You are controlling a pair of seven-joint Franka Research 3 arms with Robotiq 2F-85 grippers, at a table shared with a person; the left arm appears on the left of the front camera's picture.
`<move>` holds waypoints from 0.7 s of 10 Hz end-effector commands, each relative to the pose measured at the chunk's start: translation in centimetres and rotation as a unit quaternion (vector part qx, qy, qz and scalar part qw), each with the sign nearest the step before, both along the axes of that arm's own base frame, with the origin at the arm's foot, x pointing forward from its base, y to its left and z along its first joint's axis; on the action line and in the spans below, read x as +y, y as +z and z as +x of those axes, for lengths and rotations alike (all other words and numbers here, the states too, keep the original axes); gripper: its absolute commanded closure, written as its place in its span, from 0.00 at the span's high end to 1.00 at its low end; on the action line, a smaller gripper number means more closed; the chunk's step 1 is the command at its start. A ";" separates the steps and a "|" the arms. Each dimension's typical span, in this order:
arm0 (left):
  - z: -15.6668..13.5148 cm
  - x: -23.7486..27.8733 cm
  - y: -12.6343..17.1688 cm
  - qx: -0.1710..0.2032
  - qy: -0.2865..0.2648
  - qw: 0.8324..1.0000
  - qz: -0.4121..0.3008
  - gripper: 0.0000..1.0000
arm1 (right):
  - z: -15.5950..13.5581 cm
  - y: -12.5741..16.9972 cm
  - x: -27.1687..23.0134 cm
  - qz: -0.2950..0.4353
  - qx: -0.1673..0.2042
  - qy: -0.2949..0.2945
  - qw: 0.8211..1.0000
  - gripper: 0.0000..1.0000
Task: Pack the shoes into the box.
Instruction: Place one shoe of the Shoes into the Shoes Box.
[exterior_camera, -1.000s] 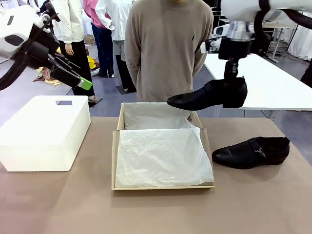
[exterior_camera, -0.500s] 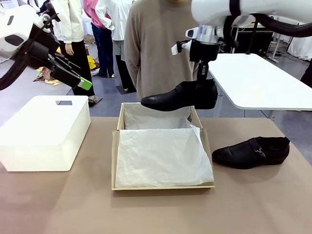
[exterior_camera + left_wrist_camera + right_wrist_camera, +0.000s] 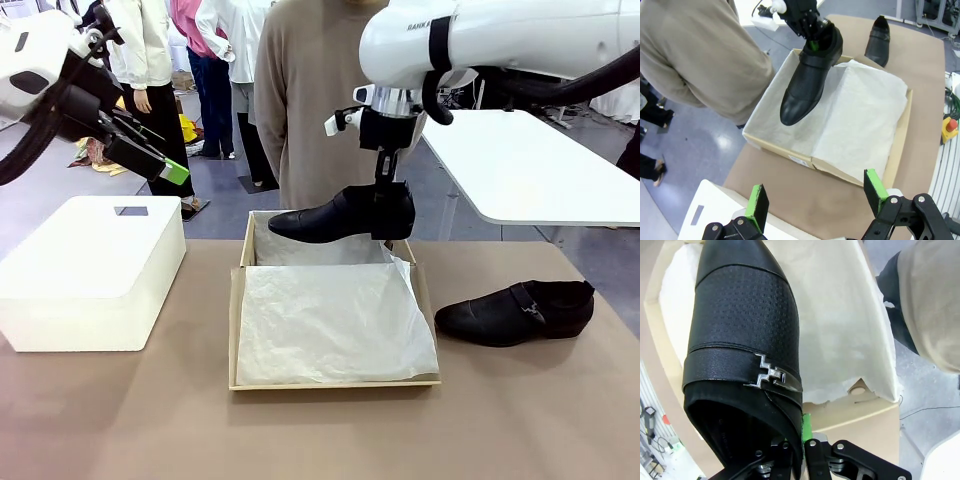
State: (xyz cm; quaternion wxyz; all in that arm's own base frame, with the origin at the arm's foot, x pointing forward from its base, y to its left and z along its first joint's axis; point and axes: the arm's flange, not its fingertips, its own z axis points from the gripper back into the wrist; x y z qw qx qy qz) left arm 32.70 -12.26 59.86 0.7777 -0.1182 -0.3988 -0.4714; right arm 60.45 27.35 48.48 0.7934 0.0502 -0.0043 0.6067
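right gripper [image 3: 385, 205] clamped on the heel end of one shoe [image 3: 325, 217], toe pointing to the robot's left. it hangs over the far half of the box [image 3: 234, 330], long axis along the far wall, so the drop looks straight down; clearance above the tissue [image 3: 330, 320] is hard to judge. other shoe [image 3: 515, 312] lies right of the box. left gripper [image 3: 172, 172] gapes wide, well off left.

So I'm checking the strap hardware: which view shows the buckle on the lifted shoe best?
The right wrist view: the silver buckle sits close up on the strap of the held shoe. The front view gives that shoe side-on, no buckle discernible. The left wrist view sees it from above, over the box, buckle too small to tell.
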 end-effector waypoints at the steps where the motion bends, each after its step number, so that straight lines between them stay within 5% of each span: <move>1: 0.0 0.1 0.0 0.001 -0.003 1.000 -0.004 1.00 | 1.2 -0.5 1.1 -0.010 -0.014 -0.017 1.000 0.00; 7: 0.0 0.1 0.0 0.001 -0.003 1.000 -0.004 1.00 | 3.8 -3.9 2.6 0.000 -0.013 0.015 1.000 0.00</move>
